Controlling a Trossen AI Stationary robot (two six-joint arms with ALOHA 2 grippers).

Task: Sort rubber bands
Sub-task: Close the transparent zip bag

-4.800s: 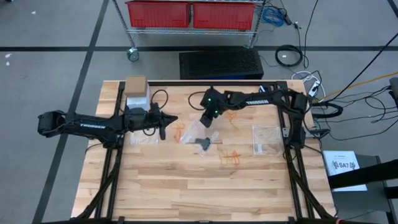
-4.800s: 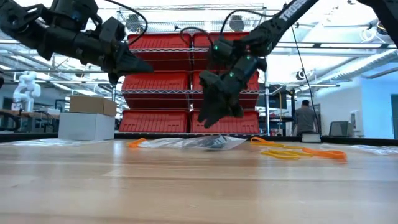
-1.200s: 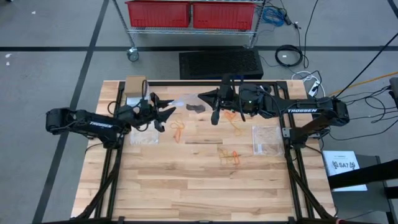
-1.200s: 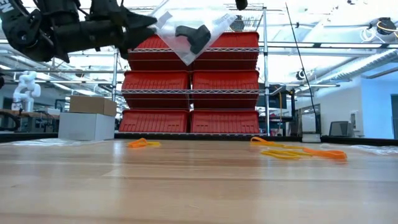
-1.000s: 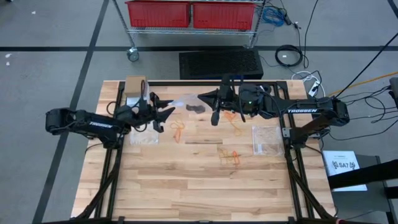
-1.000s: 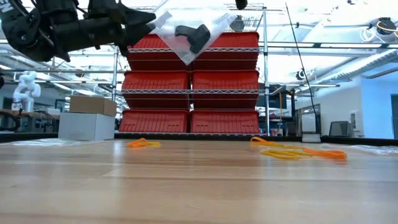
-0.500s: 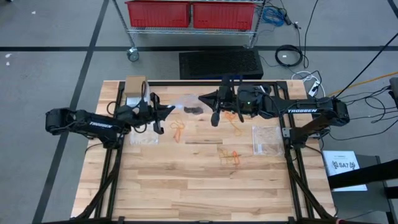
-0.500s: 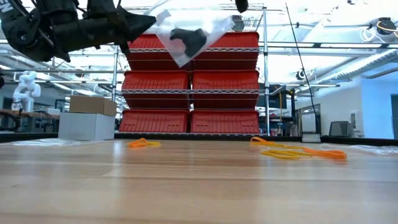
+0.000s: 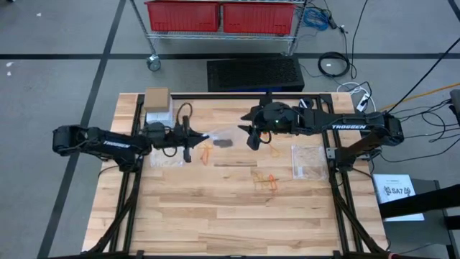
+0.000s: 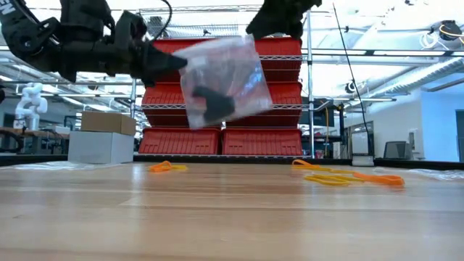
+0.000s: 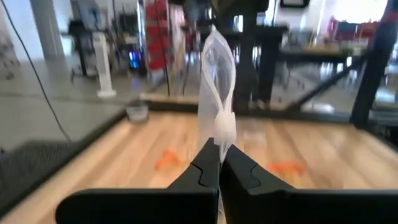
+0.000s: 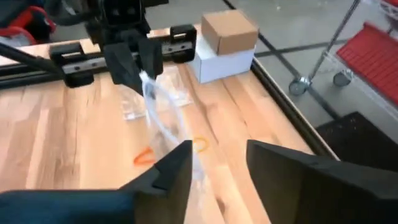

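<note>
A clear plastic bag [image 10: 225, 81] with black rubber bands [image 10: 210, 103] bunched inside hangs in the air above the table's far middle, also visible in the high view as the bag [image 9: 219, 140]. My left gripper [image 9: 190, 141] is shut on its left edge. My right gripper [image 12: 217, 162] is open just right of the bag and above its upper right corner [image 10: 254, 38]. Orange rubber bands [image 9: 207, 150] lie loose on the wood, with more orange bands [image 9: 266, 181] nearer the front and tan-yellow and orange bands [image 10: 348, 176] on the right. My left gripper pinches the bag's edge [image 11: 219, 127] between its two shut fingers, coming level from the table's left. The bag stands out past the fingertips, lifted clear and hanging tilted. My right gripper has the bag's thin edge [image 12: 177, 134] beside one finger [image 12: 177, 165]; I cannot tell whether they touch.
Another clear bag [image 9: 307, 160] lies flat on the table's right, and one more clear bag [image 9: 164, 160] lies on its left under my left arm. A cardboard box on a white box [image 9: 157, 104] sits at the far left corner. Red bins on a wire rack [image 10: 225, 116] stand beyond the table.
The bag, held high and stretched between both grippers a second ago, has swung down and now hangs lower from my left gripper. My left gripper has moved down and slightly toward the near edge. My right gripper has shifted a little toward the near edge.
</note>
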